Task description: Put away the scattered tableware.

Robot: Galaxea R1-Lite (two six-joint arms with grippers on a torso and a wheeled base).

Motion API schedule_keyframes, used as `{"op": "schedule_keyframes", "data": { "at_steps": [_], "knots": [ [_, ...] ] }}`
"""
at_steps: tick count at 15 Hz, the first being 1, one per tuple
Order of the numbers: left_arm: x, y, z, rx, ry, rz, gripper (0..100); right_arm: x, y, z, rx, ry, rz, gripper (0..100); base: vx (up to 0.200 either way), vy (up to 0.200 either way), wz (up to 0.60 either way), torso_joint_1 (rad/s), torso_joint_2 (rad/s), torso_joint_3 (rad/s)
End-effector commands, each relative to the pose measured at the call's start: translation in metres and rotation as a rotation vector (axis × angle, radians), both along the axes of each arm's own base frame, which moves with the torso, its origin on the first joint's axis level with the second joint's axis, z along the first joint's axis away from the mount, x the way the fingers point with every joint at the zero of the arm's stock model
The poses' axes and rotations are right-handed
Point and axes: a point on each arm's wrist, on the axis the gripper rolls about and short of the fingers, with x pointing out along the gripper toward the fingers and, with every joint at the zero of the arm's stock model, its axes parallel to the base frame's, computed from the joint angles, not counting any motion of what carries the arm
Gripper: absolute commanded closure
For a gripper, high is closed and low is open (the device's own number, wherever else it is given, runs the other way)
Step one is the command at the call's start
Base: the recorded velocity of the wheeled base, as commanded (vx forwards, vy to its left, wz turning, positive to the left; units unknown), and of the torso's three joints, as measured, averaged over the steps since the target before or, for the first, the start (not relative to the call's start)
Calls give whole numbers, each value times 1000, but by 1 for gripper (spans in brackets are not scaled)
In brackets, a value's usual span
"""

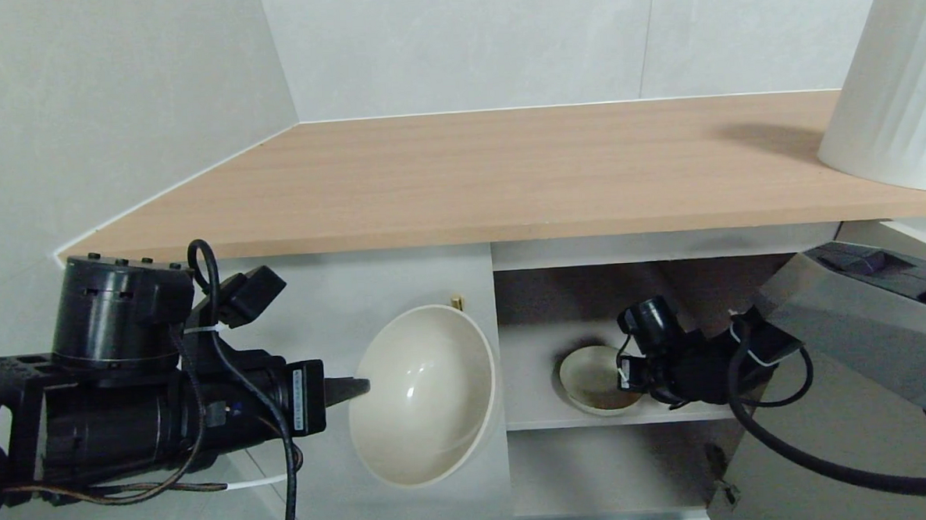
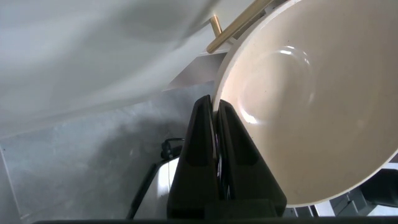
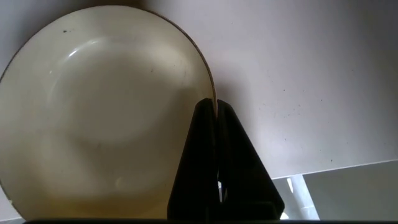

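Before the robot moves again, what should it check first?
1. Left claw pinching the rim of the big bowl: ok.
2. Right claw pinching the rim of the small dish: ok.
3. Small dish inside the cupboard, over the shelf: ok.
4. Small dish resting flat on the shelf: cannot tell.
5. Clear way in for the big bowl: not ok, a shut door is behind it and the right arm is in the open side.

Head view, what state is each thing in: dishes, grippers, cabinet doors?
large bowl: held tilted, by its rim.
small dish: on the shelf, rim gripped.
left gripper: shut on large bowl.
right gripper: shut on small dish.
left door: shut.
right door: open.
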Motion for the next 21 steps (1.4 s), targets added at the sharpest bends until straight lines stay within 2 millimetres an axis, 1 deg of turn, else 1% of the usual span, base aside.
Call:
{"op": "schedule_keyframes", "data": {
  "at_steps": [1,5,6,14,16,18,19,21],
  "knots": [
    [0,0,0,0,2,0,100,1,0,1,2,-6,-2,100,0,0,0,0,0,0],
    [0,0,0,0,1,0,100,4,-2,-1,2,-25,-12,100,0,0,0,0,0,0],
    [0,0,0,-1,-1,0,100,4,-2,-1,2,-25,-12,0,0,0,0,0,0,0],
    [1,0,0,0,1,0,100,3,-2,2,5,-27,-11,0,0,0,0,0,0,0],
    [2,-1,-1,2,3,-1,100,-2,-3,5,3,-24,-8,0,0,0,0,0,0,0],
    [4,-5,-6,24,14,-19,100,-20,-1,25,41,-18,55,0,0,0,0,0,0,0],
    [5,-8,-10,45,21,-37,100,-31,1,39,75,-22,101,0,0,0,0,0,0,0],
    [3,-20,-20,92,40,-72,100,-56,5,63,124,-16,226,0,0,0,0,0,0,0]
  ]
}}
